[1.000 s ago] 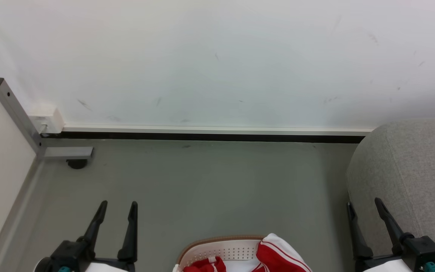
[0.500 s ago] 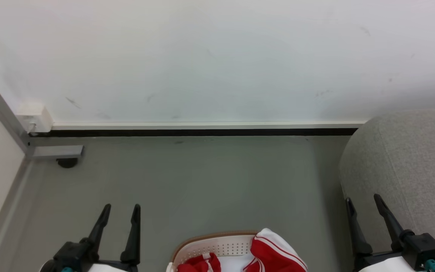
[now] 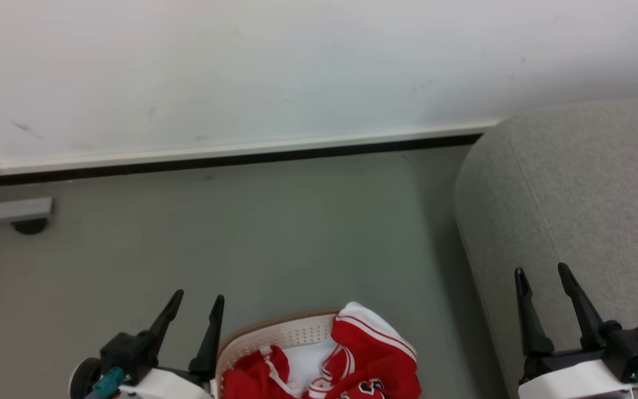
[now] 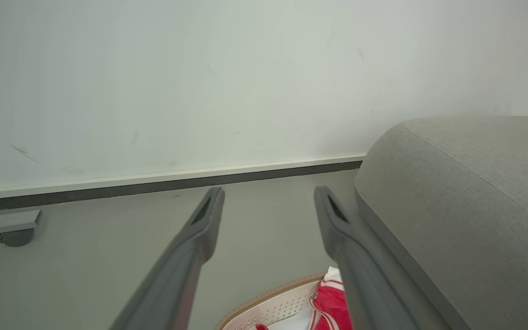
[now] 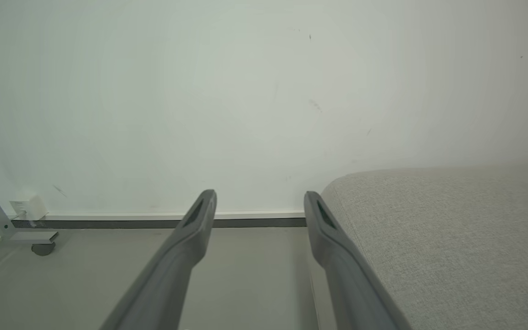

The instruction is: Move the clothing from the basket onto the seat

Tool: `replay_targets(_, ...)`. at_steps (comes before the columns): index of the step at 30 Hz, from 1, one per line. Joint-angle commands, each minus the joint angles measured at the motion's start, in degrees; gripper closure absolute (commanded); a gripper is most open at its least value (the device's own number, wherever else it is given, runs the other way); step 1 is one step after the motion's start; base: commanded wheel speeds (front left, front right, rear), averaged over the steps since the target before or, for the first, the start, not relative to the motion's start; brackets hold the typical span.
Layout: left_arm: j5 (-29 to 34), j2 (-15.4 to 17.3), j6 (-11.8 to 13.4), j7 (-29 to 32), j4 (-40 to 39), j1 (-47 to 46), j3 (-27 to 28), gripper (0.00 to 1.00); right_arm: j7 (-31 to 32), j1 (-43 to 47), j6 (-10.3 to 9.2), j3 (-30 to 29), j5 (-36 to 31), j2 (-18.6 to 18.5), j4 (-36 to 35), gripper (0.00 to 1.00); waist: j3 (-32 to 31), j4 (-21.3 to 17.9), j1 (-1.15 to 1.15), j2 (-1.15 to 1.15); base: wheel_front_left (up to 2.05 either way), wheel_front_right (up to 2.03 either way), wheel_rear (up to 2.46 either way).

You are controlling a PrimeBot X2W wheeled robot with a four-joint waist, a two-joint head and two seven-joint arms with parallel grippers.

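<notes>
Up top in the head view sits a pale, lightly scuffed wall (image 3: 297, 66), with a white-and-black skirting (image 3: 241, 155) running along its foot. Below it spreads a grey-green floor (image 3: 274, 233). The light grey seat (image 3: 574, 188) bulks in from the right, its rounded arm facing the floor. Far left, a grey metal bar (image 3: 11, 210) rests on a dark foot. Bottom centre, the basket (image 3: 280, 335) stands on the floor, with a white perforated wall and a tan rim. The clothing (image 3: 371, 354) is heaped inside it, one red-and-white piece rising over the rim on the seat's side. The left hand (image 3: 199, 295) hovers just beside the basket's left edge, fingers apart and empty. The right hand (image 3: 541, 269) shows against the seat's arm, well apart from the clothing, fingers apart and empty too.
</notes>
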Motion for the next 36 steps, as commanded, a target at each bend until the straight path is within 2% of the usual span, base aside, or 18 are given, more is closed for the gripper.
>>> replay_targets(1, -0.42, 1.13, 0.11, -0.04, 1.46, -1.29, -0.71, 0.00, 0.02, -1.16, -0.12, -0.11, 0.49, -0.27, -0.62, 0.00, 2.96, -2.90, 0.00, 0.00, 0.00, 0.00, 0.00)
replay_targets(8, -0.04, 4.60, 0.11, -0.04, 9.14, -5.73, -7.10, 0.00, 0.02, -2.10, -0.12, -0.70, 1.56, -0.25, -1.82, 0.00, 6.90, -6.32, 0.00, 0.00, 0.00, 0.00, 0.00)
replay_targets(16, -1.42, 9.20, 0.11, 0.74, 23.00, -14.02, -17.95, 0.00, 0.02, -4.18, -0.12, -0.49, 3.84, -0.24, -3.50, 0.00, 13.19, -10.32, 0.00, 0.00, 0.00, 0.00, 0.00)
replay_targets(18, -2.00, 10.47, 0.10, 2.29, 27.86, -17.07, -22.60, 0.00, 0.03, -5.09, -0.12, -0.22, 4.52, -0.21, -4.35, 0.00, 16.02, -11.47, 0.00, 0.00, 0.00, 0.00, 0.00)
replay_targets(19, -2.00, 10.47, 0.10, 2.29, 27.86, -17.07, -22.60, 0.00, 0.03, -5.09, -0.12, -0.22, 4.52, -0.21, -4.35, 0.00, 16.02, -11.47, 0.00, 0.00, 0.00, 0.00, 0.00)
replay_targets(28, -4.58, 13.17, 0.10, 7.01, 38.62, -24.29, -36.18, 0.00, 0.02, -7.27, -0.12, 1.11, 7.64, -0.21, -6.51, 0.00, 23.71, -15.26, 0.00, 0.00, 0.00, 0.00, 0.00)
replay_targets(36, -6.72, 15.41, 0.10, 11.12, 44.37, -29.69, -45.36, 0.00, 0.02, -8.32, -0.12, 2.63, 10.65, -0.21, -8.50, 0.00, 29.41, -18.54, 0.00, 0.00, 0.00, 0.00, 0.00)
